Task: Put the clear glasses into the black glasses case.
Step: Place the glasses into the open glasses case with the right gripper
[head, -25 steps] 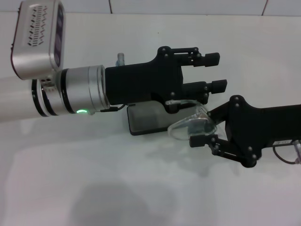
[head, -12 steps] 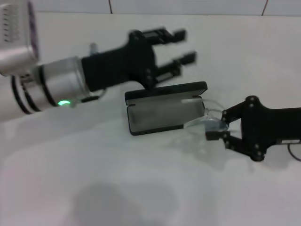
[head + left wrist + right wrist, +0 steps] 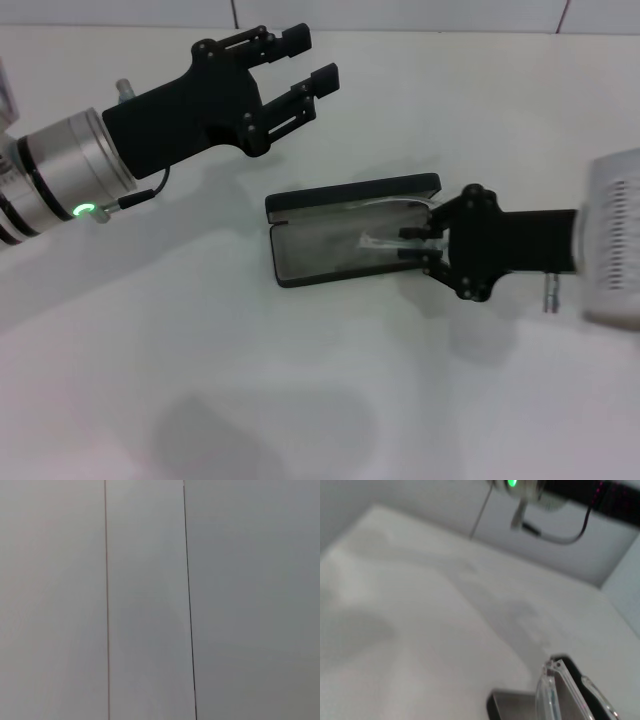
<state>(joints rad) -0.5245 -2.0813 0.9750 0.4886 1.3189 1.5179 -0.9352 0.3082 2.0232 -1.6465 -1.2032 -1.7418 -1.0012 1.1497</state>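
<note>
The black glasses case (image 3: 340, 197) lies open in the middle of the table, its grey lining (image 3: 310, 255) facing up. My right gripper (image 3: 412, 246) reaches in from the right and is shut on the clear glasses (image 3: 385, 240), holding them over the right half of the case's tray. The right wrist view shows the clear glasses (image 3: 547, 695) close up above the case (image 3: 517, 704). My left gripper (image 3: 312, 58) hovers open and holds nothing, up and to the left of the case, well apart from it.
The case rests on a white tabletop (image 3: 300, 400), with a tiled wall (image 3: 400, 12) behind it. The left wrist view shows only pale wall panels (image 3: 150, 600). The left arm's wrist with its green light (image 3: 512, 484) hangs at the far side.
My left gripper has pulled back and to the left, away from the case. My right gripper has carried the glasses leftward, from beside the case to over its tray.
</note>
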